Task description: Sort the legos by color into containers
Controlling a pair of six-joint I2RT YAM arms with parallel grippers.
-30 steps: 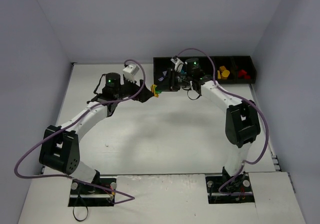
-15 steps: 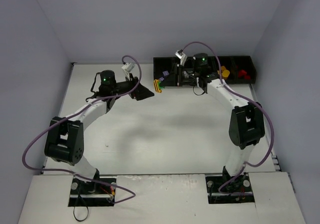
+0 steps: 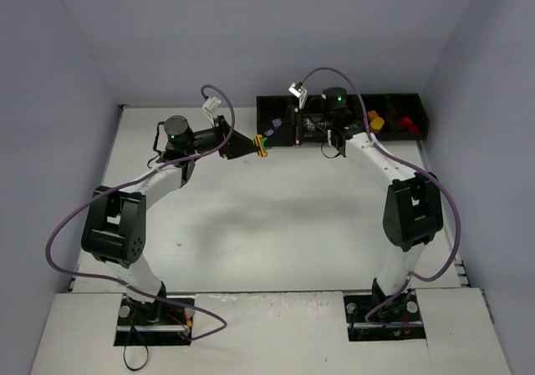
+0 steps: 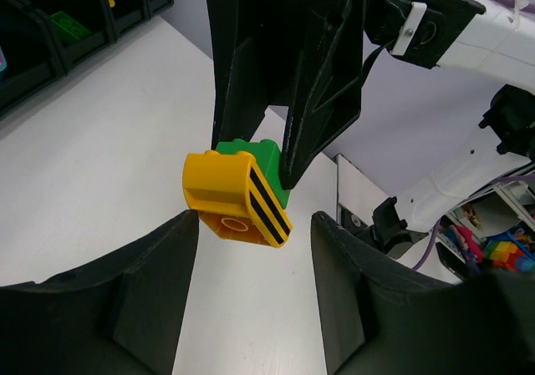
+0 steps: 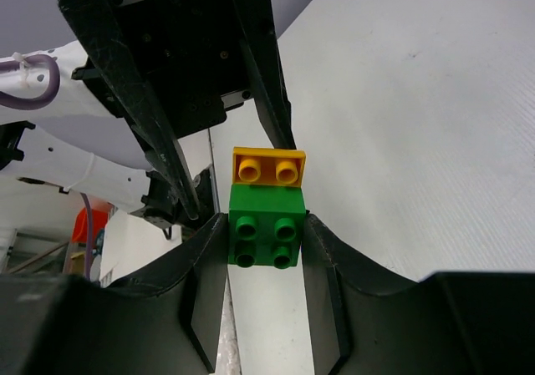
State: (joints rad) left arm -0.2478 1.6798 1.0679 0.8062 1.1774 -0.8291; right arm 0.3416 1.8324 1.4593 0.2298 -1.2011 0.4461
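A green lego [image 5: 263, 229] with a yellow, black-striped lego [image 5: 267, 168] stuck on it hangs above the table. My right gripper [image 5: 265, 221] is shut on the green one. In the left wrist view the yellow lego [image 4: 234, 200] sits right at the tips of my left gripper [image 4: 255, 225]. Those jaws stand apart on either side of it, and the left tip is at its corner. From above, the joined pair [image 3: 262, 144] hangs between the left gripper [image 3: 250, 145] and the right gripper [image 3: 270, 138], just in front of the black containers [image 3: 393, 98].
The containers' bins hold yellow legos [image 3: 374, 123], red legos [image 3: 406, 124] and lilac ones [image 3: 274, 127]. In the left wrist view the tray [image 4: 50, 45] shows a green lego [image 4: 67, 24]. Grey walls close in the white table [image 3: 276, 225] at the back and both sides.
My left gripper has swung right and slightly back toward the tray to the joined legos and its jaws have narrowed around the yellow one. The right gripper drew slightly back toward the tray, still holding the green lego.
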